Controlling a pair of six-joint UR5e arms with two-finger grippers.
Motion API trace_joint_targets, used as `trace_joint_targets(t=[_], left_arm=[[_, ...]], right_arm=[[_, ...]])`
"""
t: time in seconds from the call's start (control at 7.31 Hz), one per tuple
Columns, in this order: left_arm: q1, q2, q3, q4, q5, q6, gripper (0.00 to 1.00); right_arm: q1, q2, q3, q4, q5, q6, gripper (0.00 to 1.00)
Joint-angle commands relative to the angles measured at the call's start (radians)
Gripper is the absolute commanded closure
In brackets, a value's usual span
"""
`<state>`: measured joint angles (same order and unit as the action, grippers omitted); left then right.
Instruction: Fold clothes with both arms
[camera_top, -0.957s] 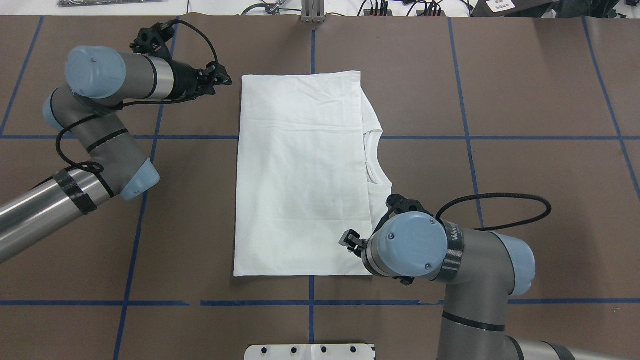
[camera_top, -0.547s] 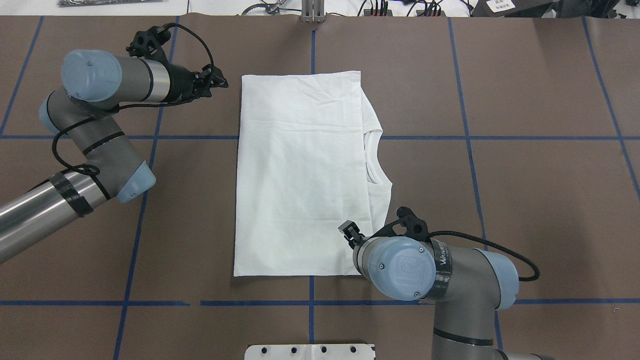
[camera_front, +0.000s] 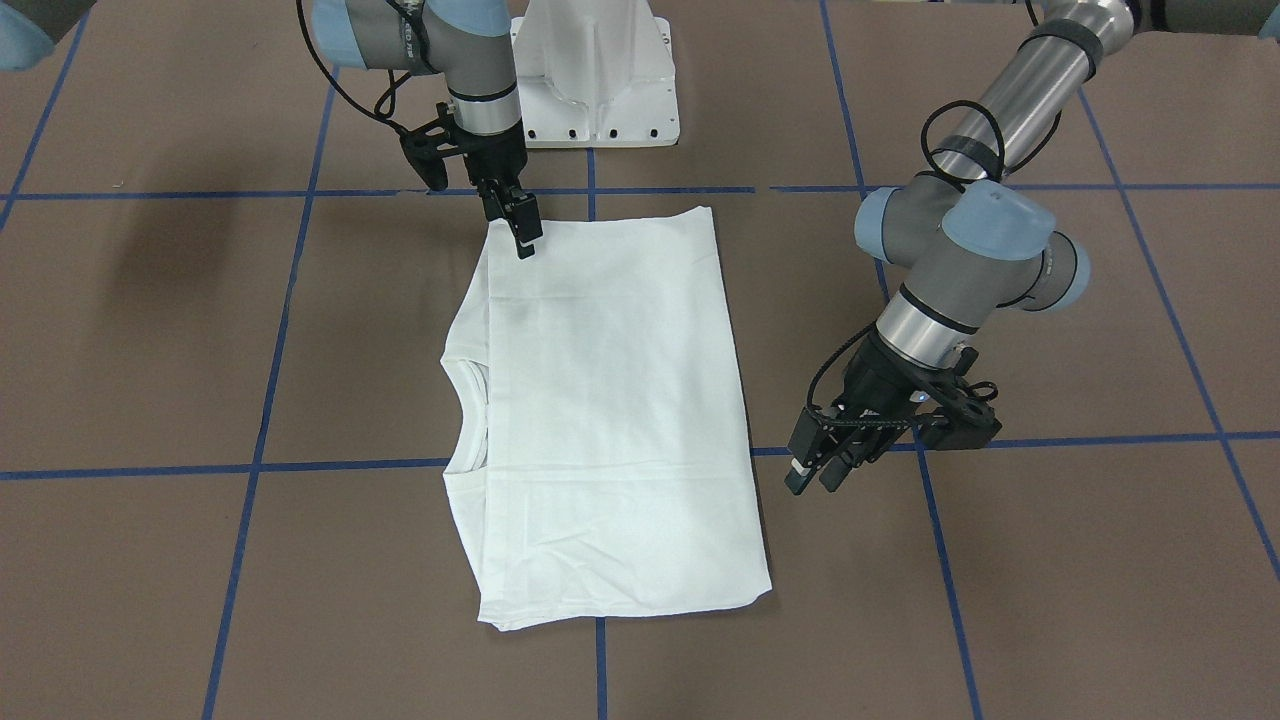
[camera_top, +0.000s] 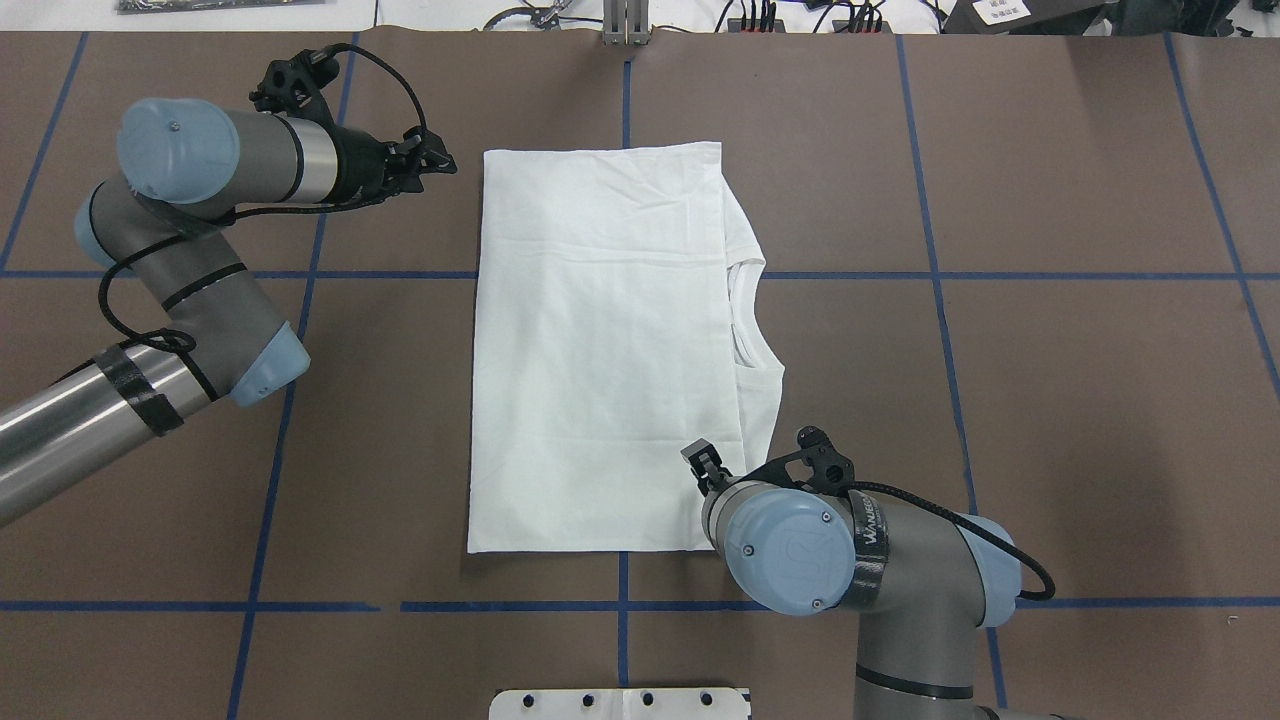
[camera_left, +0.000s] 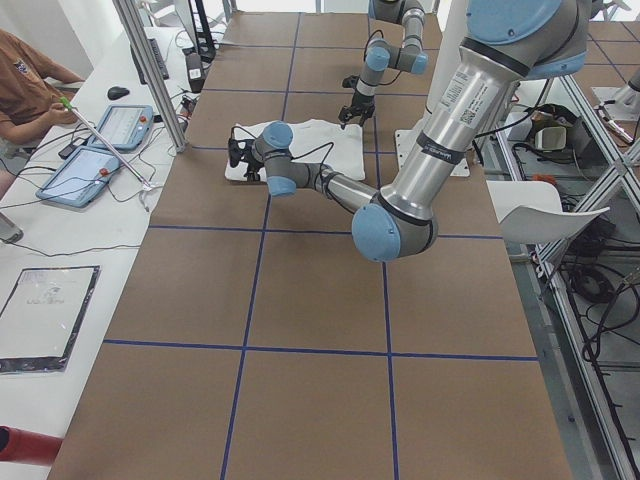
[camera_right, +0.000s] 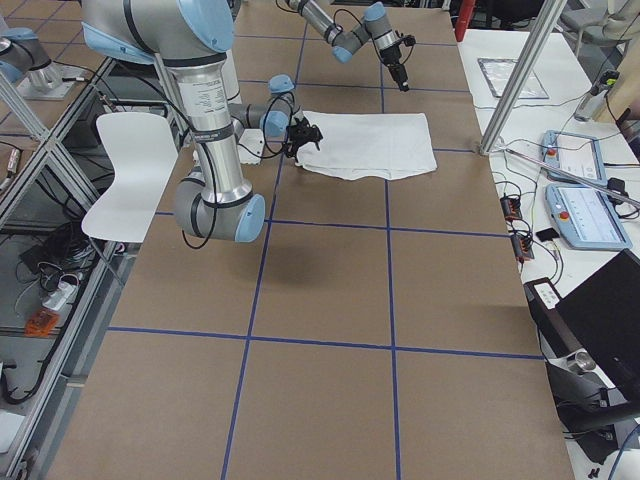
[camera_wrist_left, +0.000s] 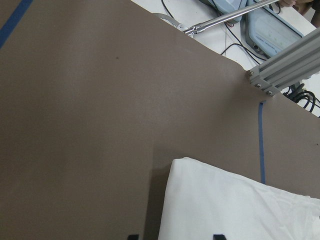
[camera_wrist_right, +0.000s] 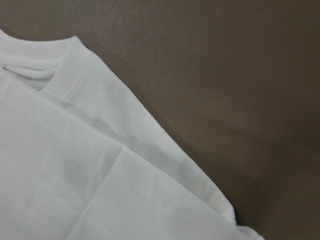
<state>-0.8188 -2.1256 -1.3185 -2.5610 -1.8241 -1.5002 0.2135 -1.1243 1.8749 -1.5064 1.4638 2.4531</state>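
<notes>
Two corners: left end effector (camera_top: 440, 160) outside, right end effector (camera_top: 700, 459) over T-shirt (camera_top: 600, 350).

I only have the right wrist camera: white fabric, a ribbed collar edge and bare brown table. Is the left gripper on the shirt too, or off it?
Observer: Off it. The left gripper is beside the T-shirt's far left corner, over bare table.
Operator: Is it open?
Observer: Yes. The left wrist view shows its fingertips well apart with nothing between them.
Operator: And where on the shirt is my right gripper?
Observer: The right gripper is over the near right corner of the folded rectangle, on the robot's side of the collar, which pokes out there.
</notes>
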Motion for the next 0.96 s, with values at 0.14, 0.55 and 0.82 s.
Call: trace_joint_targets(t=[0.14, 0.55, 0.82], left_arm=[[0.000, 0.001, -0.010, 0.002, 0.000, -0.003, 0.42], [0.000, 0.001, -0.022, 0.005, 0.000, -0.005, 0.42], [0.000, 0.001, -0.022, 0.005, 0.000, -0.005, 0.42]], right_arm=[[-0.006, 0.026, -0.049, -0.001, 0.003, -0.008, 0.00], [-0.006, 0.020, -0.046, -0.009, 0.006, -0.003, 0.24], [-0.003, 0.021, -0.039, -0.008, 0.007, 0.007, 0.99]])
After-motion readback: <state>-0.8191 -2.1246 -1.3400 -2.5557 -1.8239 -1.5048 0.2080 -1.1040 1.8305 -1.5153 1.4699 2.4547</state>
